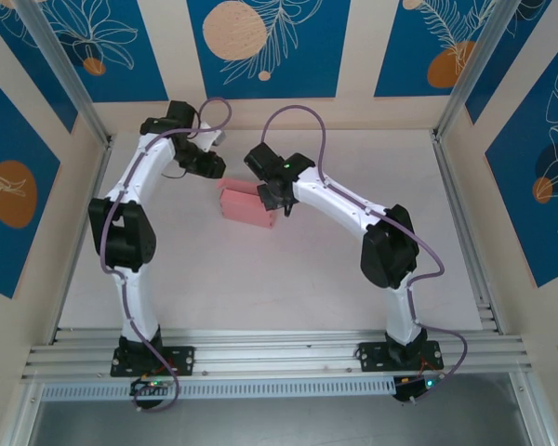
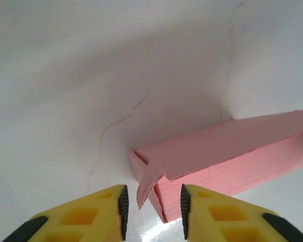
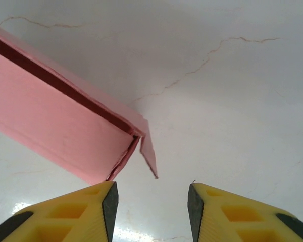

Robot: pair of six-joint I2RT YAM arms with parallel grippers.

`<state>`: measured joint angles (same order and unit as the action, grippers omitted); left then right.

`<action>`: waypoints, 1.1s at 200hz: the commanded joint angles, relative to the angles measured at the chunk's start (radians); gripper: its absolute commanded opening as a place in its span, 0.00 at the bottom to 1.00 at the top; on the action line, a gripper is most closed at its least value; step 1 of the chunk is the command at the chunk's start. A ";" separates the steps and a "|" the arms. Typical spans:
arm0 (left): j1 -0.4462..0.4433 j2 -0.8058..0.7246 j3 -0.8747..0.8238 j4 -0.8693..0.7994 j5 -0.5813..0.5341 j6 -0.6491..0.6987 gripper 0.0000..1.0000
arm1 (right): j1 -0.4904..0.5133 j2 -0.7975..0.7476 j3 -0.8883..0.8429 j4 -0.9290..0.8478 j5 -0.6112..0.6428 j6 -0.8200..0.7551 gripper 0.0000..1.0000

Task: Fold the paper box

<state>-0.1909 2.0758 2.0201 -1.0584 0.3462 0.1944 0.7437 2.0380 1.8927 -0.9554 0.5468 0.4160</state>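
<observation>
We see the paper box [image 2: 232, 146] as matt pink card, the table [image 2: 65, 75] smooth and faintly glossy, the fingers [image 2: 212, 217] yellow plastic with ribbed black pads [image 2: 123, 206].

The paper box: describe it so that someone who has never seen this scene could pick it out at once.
Start at the white table; near its far middle, between the left pincer and the right pincer, lies the paper box. It is a long, low box of thin card, the one pink thing there, with a loose flap at each end.
</observation>
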 commanded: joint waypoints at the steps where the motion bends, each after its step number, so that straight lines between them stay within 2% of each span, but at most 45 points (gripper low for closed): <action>1: -0.029 0.018 0.031 -0.071 -0.037 0.036 0.38 | -0.009 -0.020 0.030 -0.003 -0.028 0.023 0.39; 45: -0.038 0.028 0.032 -0.103 -0.116 0.054 0.38 | -0.013 -0.015 0.025 0.010 -0.076 0.038 0.32; 78: -0.039 0.042 0.032 -0.105 -0.102 0.059 0.33 | -0.012 -0.005 0.030 0.011 -0.094 0.048 0.26; 114: -0.038 0.058 0.035 -0.103 -0.097 0.059 0.30 | -0.016 0.009 0.038 0.003 -0.088 0.055 0.25; 158: -0.039 0.060 0.035 -0.100 -0.087 0.055 0.13 | -0.024 0.025 0.037 0.004 -0.096 0.063 0.19; 198: -0.040 0.059 0.035 -0.101 -0.066 0.049 0.05 | -0.026 0.037 0.042 0.003 -0.094 0.067 0.19; 220: -0.039 0.055 0.032 -0.101 -0.064 0.049 0.04 | -0.026 0.039 0.045 0.003 -0.093 0.066 0.19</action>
<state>-0.2249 2.1296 2.0247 -1.1347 0.2592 0.2420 0.7212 2.0666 1.9057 -0.9501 0.4694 0.4603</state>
